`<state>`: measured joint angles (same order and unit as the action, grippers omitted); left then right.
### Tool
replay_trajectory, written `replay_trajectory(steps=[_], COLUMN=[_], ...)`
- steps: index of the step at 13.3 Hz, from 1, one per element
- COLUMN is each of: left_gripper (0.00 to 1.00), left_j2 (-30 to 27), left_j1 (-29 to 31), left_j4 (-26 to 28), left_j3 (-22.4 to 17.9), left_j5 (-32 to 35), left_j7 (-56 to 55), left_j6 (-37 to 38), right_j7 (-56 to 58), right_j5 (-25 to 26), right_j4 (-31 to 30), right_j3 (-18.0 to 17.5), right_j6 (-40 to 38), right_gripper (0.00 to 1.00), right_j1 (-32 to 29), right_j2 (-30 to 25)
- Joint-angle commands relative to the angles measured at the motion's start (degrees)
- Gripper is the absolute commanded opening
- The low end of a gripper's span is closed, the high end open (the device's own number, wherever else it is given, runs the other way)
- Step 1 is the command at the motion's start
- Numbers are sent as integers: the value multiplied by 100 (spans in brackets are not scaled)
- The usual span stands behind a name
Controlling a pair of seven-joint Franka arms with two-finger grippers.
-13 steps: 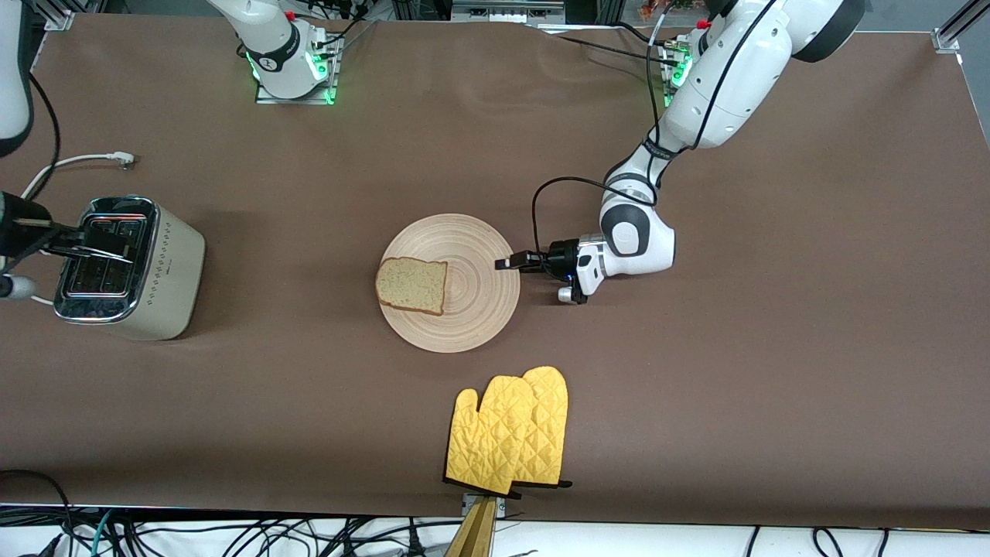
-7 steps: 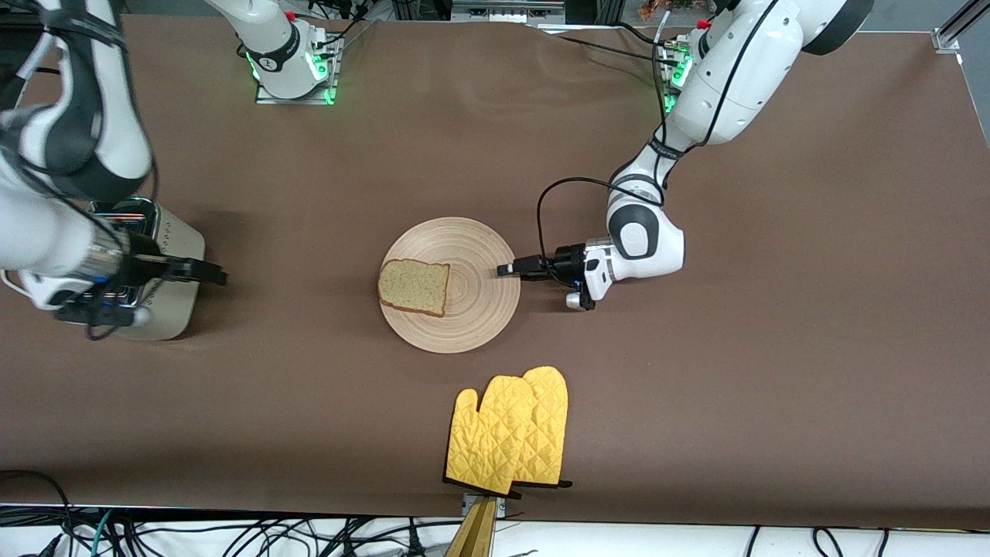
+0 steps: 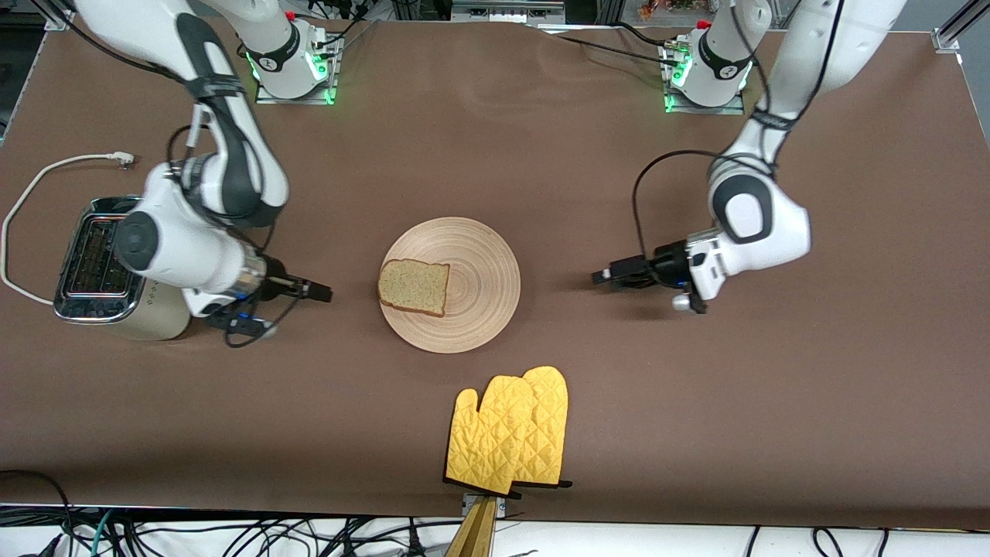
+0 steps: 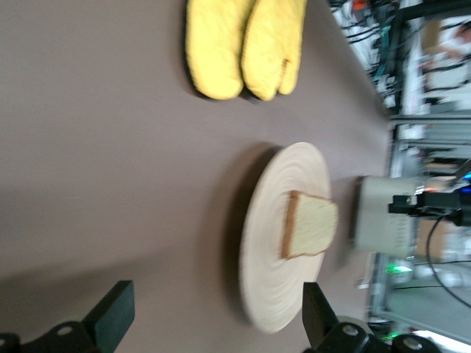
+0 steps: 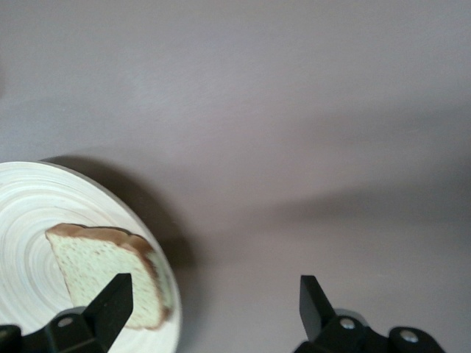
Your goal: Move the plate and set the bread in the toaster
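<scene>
Wooden plate (image 3: 464,309): pale, round, ringed with grooves, flat on the brown table (image 3: 773,425) near its middle.
Bread (image 3: 414,287): speckled light-brown slice with darker crust, lying on the plate's half toward the right arm's end.
Toaster (image 3: 104,271): cream body, chrome top, at the right arm's end, partly covered by the right arm.
Oven mitts (image 3: 510,433): yellow pair, nearer the camera than the plate.
Left gripper (image 3: 611,275): well above bare table beside the plate, fingers spread, empty.
Right gripper (image 3: 319,292): between toaster and plate, fingers apart, empty.
</scene>
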<state>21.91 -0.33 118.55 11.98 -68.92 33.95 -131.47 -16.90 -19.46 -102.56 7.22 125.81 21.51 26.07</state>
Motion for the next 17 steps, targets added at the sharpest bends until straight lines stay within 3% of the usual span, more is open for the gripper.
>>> replay_trajectory(steps=[1, 6, 8, 10, 13, 15, 17], left_gripper=[100, 100, 100, 100, 100, 100, 100], left_j2=[-862, -1670, -1848, -1831, -1831, -1840, -1840], left_j1=[279, 473, 473, 473, 473, 473, 473], left_j4=[318, 239, -293, -1094, -1850, -2072, -2431], left_j3=[77, 94, 86, 51, -37, -422, -477], left_j5=[1761, 4468, 5534, 6080, 7022, 7050, 7059], left_j7=[-975, -2160, -2768, -3043, -3034, -2938, -2823], left_j6=[16, 340, 1407, 2674, 3652, 3795, 4573], right_j7=[-541, -780, -771, -719, -709, -701, -701], right_j5=[-75, -75, -75, -58, 21, 30, 56], right_j4=[-62, -378, -379, -379, -300, -291, -282], right_j3=[69, 69, 78, 95, 130, 157, 165], right_j6=[460, 1295, 1323, 1262, 946, 876, 779], right_gripper=[100, 100, 100, 100, 100, 100, 100], right_j1=[528, 1013, 1127, 1127, 1127, 1127, 1127], right_j2=[257, 724, 768, 690, 558, 522, 470])
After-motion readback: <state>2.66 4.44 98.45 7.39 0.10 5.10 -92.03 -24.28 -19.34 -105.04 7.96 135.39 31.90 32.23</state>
